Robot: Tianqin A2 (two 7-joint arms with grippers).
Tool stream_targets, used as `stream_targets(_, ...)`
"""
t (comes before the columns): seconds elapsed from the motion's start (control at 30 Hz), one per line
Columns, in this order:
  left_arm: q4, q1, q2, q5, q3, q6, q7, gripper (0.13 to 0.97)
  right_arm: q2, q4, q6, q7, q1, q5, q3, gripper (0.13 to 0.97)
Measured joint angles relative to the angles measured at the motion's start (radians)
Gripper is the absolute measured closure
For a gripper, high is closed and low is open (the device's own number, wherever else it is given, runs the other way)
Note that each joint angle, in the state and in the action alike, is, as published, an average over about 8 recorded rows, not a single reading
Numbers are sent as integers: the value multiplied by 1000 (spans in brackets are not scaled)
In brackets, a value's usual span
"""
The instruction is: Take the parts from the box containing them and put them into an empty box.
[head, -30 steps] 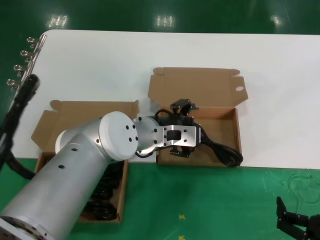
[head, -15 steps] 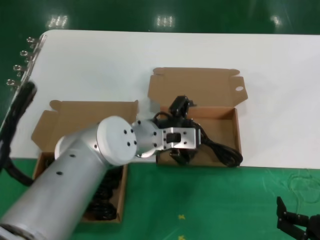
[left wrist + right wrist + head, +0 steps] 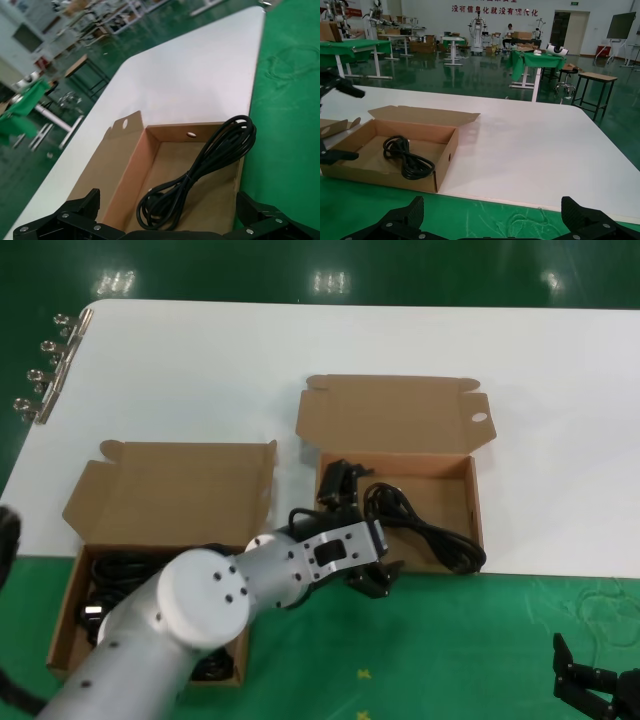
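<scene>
Red lettering runs along the far hall wall, too small to read; left pincer (image 3: 368, 575) spread, right pincer (image 3: 600, 685) parted, both empty.

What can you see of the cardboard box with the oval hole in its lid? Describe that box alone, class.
The box with the holed lid is brown corrugated cardboard, a shallow mailer lying open on the white table with its near edge at the green mat. Its hinged lid lies folded back, the oval hole near one corner. One coiled black power cable lies inside. The left pincer, open, hovers at its near wall.
</scene>
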Motion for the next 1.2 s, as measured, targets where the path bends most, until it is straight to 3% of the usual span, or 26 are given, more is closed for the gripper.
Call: stream_targets(1.2, -472, 598, -116, -322, -304, -282, -146, 132, 0, 0, 0, 0, 0, 0, 0, 129)
